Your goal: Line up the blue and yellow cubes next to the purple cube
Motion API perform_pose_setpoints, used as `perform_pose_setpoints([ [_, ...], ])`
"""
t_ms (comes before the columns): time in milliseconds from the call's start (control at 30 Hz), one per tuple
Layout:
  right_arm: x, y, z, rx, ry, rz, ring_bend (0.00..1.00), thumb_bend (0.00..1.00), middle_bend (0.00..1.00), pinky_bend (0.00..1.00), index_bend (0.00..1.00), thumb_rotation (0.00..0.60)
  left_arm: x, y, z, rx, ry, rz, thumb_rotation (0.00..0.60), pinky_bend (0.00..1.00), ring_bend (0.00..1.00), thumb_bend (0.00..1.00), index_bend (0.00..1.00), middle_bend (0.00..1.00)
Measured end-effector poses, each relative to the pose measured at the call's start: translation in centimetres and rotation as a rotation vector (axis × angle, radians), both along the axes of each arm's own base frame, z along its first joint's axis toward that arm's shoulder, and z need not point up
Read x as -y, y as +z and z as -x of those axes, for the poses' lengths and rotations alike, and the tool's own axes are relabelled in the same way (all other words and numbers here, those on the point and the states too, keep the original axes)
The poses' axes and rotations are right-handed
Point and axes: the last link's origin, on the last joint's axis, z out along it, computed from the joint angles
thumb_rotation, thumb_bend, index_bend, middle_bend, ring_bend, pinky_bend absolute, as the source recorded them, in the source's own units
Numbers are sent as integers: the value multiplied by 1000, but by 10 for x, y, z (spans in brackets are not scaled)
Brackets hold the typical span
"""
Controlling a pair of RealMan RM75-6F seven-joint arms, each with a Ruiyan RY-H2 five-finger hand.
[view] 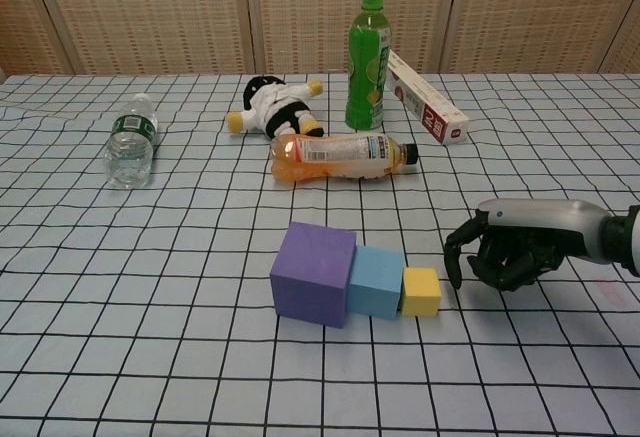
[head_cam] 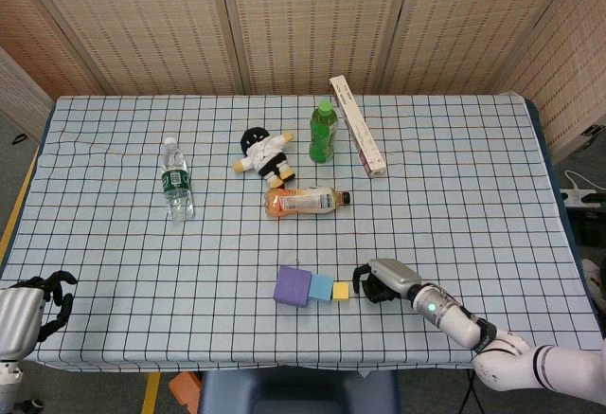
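The purple cube (head_cam: 292,286) (view: 313,274), the blue cube (head_cam: 321,288) (view: 377,281) and the small yellow cube (head_cam: 341,291) (view: 421,291) stand in a touching row near the table's front edge, purple at the left. My right hand (head_cam: 379,282) (view: 505,253) hovers just right of the yellow cube, a small gap away, its fingers curled in and holding nothing. My left hand (head_cam: 38,306) rests at the front left corner with loosely curved fingers, empty, and shows only in the head view.
Behind the cubes lies an orange drink bottle (head_cam: 303,201) (view: 338,157). Further back are a plush doll (head_cam: 264,153), an upright green bottle (head_cam: 323,132) and a long white box (head_cam: 357,124). A clear water bottle (head_cam: 176,180) lies at the left.
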Motion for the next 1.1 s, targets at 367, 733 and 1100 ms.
perform_pose_setpoints([
  [367,-1,-11,-1,29,-18,-24,802,681,910,1000,512,600,0,0,0,4,0,-1,600,649,555,493,439,640],
  [733,-1,-16,-3,71,-23,-37,803,681,912,1000,503,600,0,0,0,6,0,-1,600,648,555,494,439,641],
  [1100,0,-16,-2,78,-19,-32,803,681,913,1000,500,600,0,0,0,5,0,1,600,648,555,493,439,641],
])
